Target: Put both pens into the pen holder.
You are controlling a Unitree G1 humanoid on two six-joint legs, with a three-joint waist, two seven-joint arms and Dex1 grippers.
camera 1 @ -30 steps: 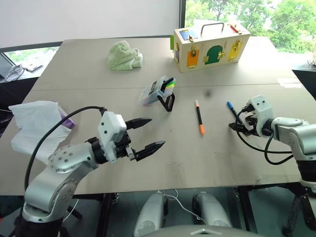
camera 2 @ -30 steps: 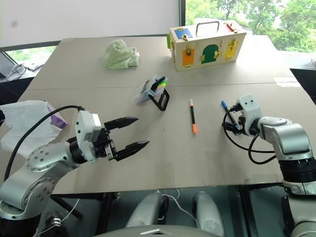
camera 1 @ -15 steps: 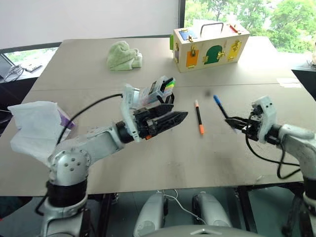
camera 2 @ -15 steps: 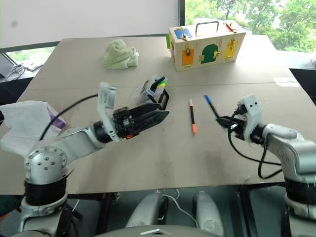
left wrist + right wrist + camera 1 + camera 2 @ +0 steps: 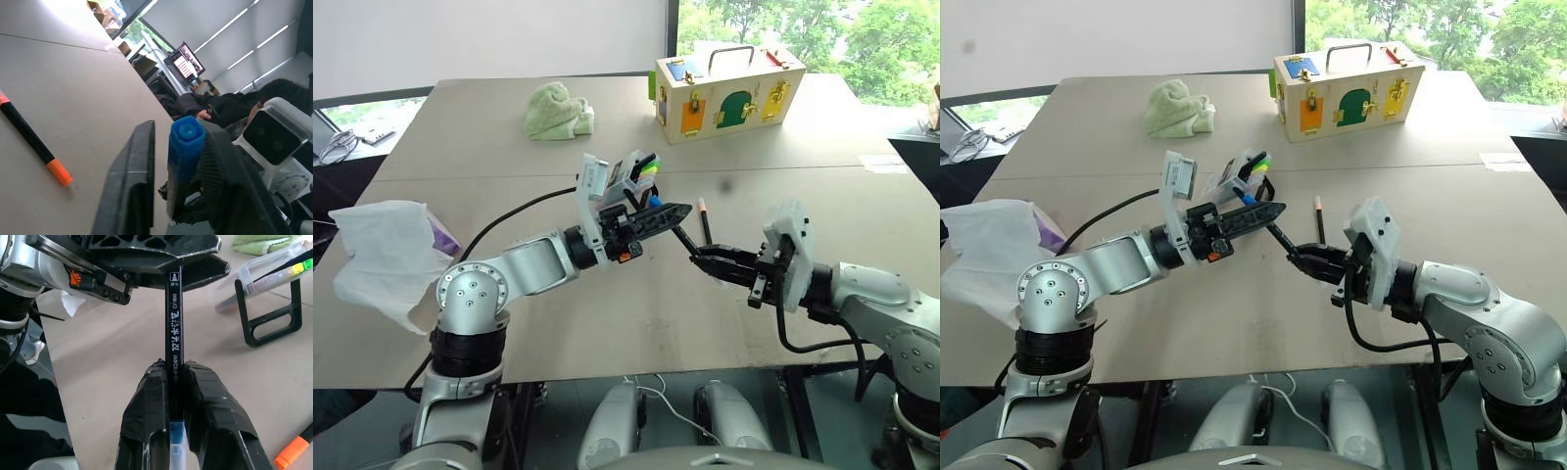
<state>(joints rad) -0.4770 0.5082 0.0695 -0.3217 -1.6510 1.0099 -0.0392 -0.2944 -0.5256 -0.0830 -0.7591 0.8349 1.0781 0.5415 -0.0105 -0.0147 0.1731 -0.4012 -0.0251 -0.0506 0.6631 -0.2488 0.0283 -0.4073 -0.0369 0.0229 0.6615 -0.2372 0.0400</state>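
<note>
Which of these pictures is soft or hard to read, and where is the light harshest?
Left wrist view: the fingers and the blue-ended pen loom close and soft-edged, with glare on the table toward the window. Right wrist view: the pen's print is sharp. Head views: the windows are washed out and the table is evenly lit.

- Blue-ended pen [image 5: 174, 338]: upper end showing past the left gripper [image 5: 668, 215] fingers; lower end cut off by the right wrist view's edge.
- Orange-capped pen [image 5: 705, 217]: lower part hidden behind the right gripper [image 5: 707, 258].
- Pen holder [image 5: 628, 179]: partly covered by the left gripper's wrist; its contents too small to tell.
</note>
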